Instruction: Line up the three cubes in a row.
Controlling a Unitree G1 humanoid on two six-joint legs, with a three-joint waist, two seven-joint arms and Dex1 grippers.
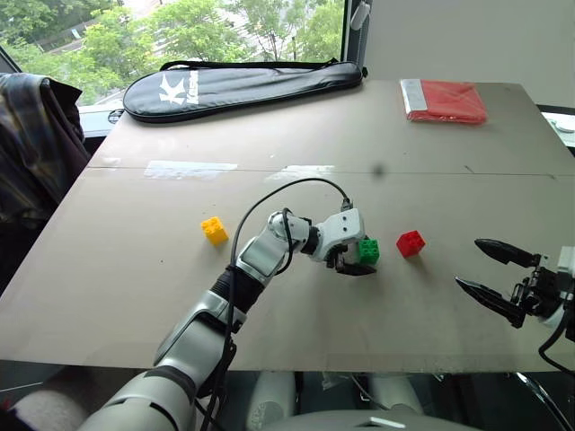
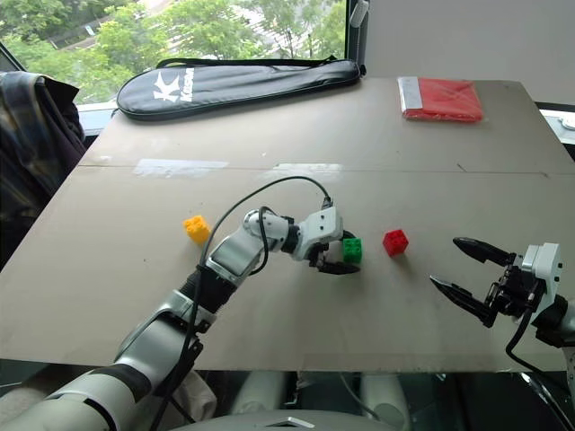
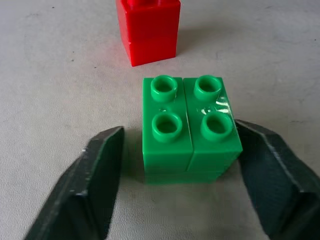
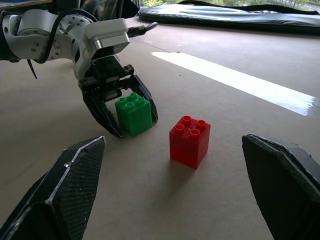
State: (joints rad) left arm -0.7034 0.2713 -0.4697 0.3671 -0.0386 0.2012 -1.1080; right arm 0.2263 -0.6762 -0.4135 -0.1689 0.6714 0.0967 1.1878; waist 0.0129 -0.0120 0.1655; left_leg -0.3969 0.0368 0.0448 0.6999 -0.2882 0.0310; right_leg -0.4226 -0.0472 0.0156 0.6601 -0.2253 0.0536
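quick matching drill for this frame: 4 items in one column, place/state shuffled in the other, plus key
Items
1. green brick
2. yellow brick
3. red packet
4. right tool

Places/states
A. far right corner of the table
B. open, holding nothing, at the table's near right edge
C. alone on the table, left of the left arm
D. on the table between the left tool's parted fingers, next to the red brick

Pairs: 1-D, 2-C, 3-A, 4-B

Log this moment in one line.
left gripper: open around green cube | right gripper: open, idle | red cube: beside green | yellow cube: apart
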